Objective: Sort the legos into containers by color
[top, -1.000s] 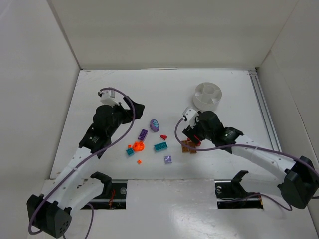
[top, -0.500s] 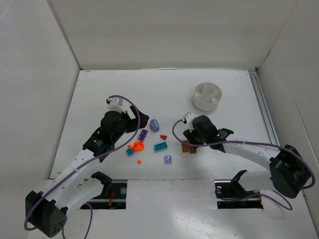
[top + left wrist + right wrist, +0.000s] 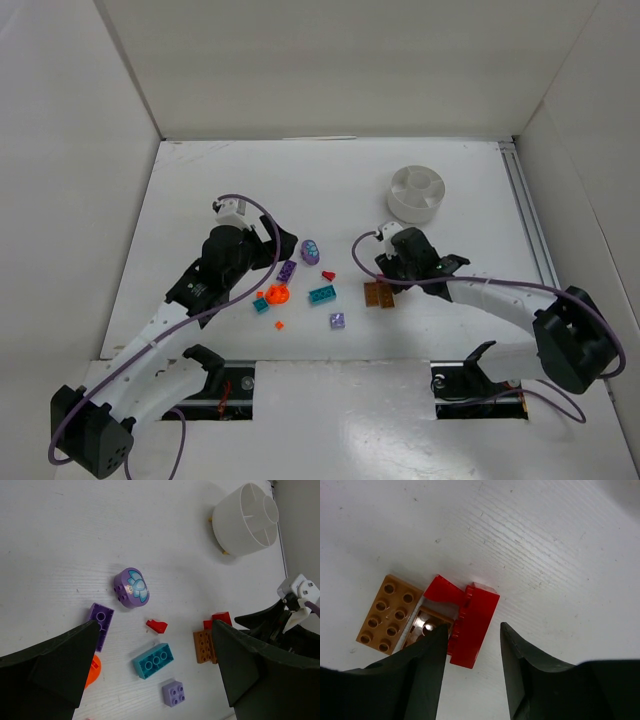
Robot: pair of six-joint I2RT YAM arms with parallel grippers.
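The right gripper (image 3: 474,627) stands half-narrowed astride a red brick (image 3: 479,605) — a sliver of table shows on one side, so nothing is pinched. A brown plate (image 3: 387,612) lies just beside it, at lower left. The left gripper (image 3: 155,623) gapes wide above the scattered legos (image 3: 322,294) mid-frame — the white dish (image 3: 415,213) sits upper right of centre, well apart.
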